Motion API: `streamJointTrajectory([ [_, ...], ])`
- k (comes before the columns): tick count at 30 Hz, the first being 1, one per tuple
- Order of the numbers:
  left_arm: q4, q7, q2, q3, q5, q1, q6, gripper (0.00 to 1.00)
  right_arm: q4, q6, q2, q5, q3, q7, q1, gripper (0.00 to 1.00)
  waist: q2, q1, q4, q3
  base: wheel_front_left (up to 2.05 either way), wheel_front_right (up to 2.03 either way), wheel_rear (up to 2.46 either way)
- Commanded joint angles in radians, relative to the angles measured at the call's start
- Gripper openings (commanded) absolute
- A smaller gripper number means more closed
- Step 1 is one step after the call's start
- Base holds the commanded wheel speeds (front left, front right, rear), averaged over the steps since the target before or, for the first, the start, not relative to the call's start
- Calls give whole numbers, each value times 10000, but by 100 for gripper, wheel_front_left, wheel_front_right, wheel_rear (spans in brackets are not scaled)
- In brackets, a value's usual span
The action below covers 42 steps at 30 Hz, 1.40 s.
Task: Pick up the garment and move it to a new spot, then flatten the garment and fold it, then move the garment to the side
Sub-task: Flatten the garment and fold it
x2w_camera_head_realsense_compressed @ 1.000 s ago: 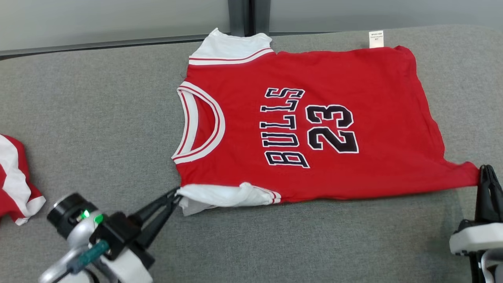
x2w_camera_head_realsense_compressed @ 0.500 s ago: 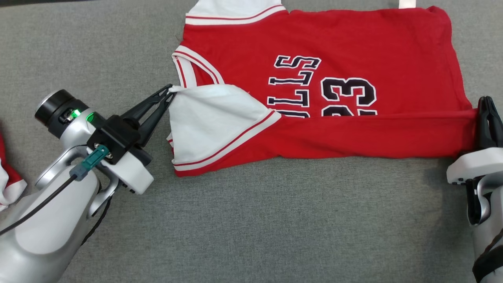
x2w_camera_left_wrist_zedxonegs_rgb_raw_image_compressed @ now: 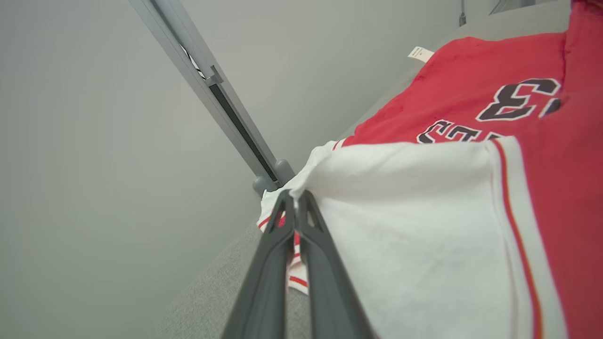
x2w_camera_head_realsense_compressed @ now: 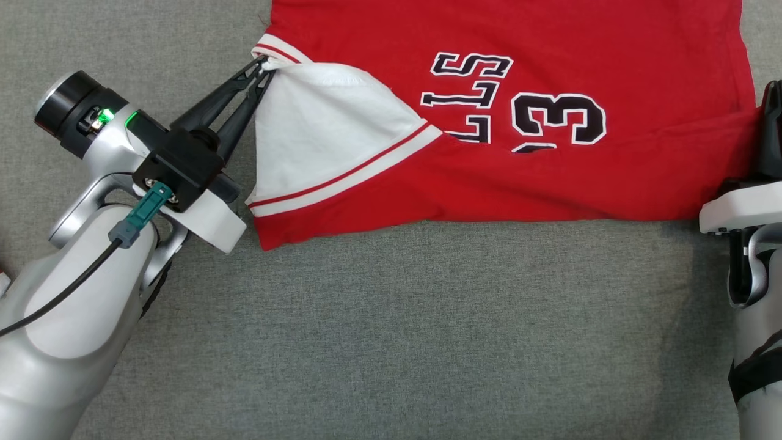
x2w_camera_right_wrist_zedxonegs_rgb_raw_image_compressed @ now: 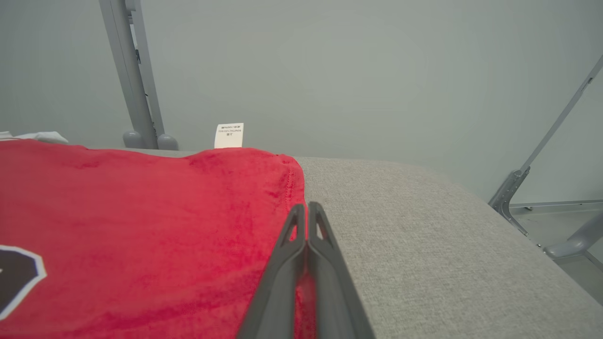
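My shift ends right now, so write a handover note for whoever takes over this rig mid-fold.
Grippers: left gripper shut on the white sleeve; right gripper shut on the jersey at its hem corner.
Jersey: spread on the grey pad, near edge lifted and folded over part of the lettering.
Done: flattened, first fold begun.
Left: lay the fold down, release, finish folding, move it to the side.

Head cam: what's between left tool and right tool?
Head view: just the jersey. Its folded-over near edge spans from the left tool, shut on the white sleeve, to the right tool, shut on the red corner.
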Motion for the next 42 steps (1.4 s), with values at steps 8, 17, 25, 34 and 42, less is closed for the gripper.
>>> streamJointTrajectory([
  [8, 279, -12, -420, 605, 208, 390, 149, 100, -405, -21, 275, 214, -272, -10, -78, 100, 0, 0, -11, 8, 0, 0, 0],
  [17, -484, -8, -1119, 2168, -690, 3152, 1115, 100, -1994, -21, 590, 739, -336, -10, 1614, 100, 0, 0, -155, -439, 0, 0, 0],
  [25, -128, -7, -1833, 2236, -721, 4626, 614, 100, -2028, -21, 723, 897, -692, -11, 2490, 100, 0, 0, -100, -722, 0, 0, 0],
  [34, 323, -3, -2101, 2498, -839, 5425, 488, 100, -1728, -21, 738, 1160, -289, -11, 2821, 100, 0, 0, -335, -989, 0, 0, 0],
  [42, 855, 18, -2117, 2129, -918, 5337, 57, 0, -1363, -21, 744, 1332, -55, -11, 2956, 100, 0, 0, -434, -1162, 0, 0, 0],
])
